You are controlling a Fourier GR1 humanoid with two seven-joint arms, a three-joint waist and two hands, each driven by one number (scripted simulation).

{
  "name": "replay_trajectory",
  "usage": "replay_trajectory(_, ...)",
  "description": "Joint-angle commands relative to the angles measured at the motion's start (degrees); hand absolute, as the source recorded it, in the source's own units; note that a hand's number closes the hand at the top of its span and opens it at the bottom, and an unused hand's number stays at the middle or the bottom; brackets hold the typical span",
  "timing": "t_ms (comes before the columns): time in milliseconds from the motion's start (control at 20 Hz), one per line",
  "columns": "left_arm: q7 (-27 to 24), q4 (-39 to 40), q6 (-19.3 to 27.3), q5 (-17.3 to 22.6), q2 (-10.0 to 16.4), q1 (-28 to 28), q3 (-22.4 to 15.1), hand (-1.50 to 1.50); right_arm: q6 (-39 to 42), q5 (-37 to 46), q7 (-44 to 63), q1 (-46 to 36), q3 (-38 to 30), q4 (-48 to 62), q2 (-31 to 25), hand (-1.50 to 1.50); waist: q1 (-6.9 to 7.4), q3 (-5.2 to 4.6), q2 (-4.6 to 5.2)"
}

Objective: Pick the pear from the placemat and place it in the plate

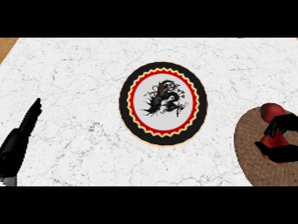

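Pear (pixel 271 112) is enclosed by curled right hand (pixel 293 130) fingers, placemat (pixel 251 146) beneath them; left hand (pixel 14 148) fingers are held straight.

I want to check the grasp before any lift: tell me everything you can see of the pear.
The pear is red and smooth-skinned. It sits over the brown woven placemat at the view's right edge. The right hand curls round its middle and hides much of it, so red shows mainly between the fingers and the thumb. Whether it rests on the mat or is raised off it cannot be told. It is well apart from the plate.
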Motion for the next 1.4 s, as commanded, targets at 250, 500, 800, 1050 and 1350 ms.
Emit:
replay_trajectory(250,0.23,-0.38,-1.31,-1.23,-0.82,-4.53,-3.17,0.00,1.10,14.28,-17.76,-18.70,7.69,9.75,-13.18,1.50,5.43,0.59,1.96)
replay_trajectory(500,0.98,0.99,-1.02,-0.79,-0.75,-5.67,-1.98,0.00,-5.53,14.70,-26.84,-29.61,4.59,20.66,-12.12,1.50,4.20,0.45,1.62)
replay_trajectory(800,2.29,-0.02,0.69,-1.65,-1.95,-3.25,-2.15,0.00,-11.10,11.98,-42.94,-37.85,0.94,28.51,-11.45,1.50,1.29,0.33,0.49)
replay_trajectory(1050,0.70,1.03,-1.52,0.03,1.03,-2.30,0.74,0.00,-7.75,7.96,-54.82,-44.86,0.53,36.31,-7.53,1.50,0.37,0.19,0.25)
replay_trajectory(1350,1.91,-1.31,-0.18,-0.82,-0.10,1.24,1.13,0.00,-0.20,7.96,-54.20,-51.73,3.72,36.95,-2.49,1.50,-2.66,0.04,-0.79)
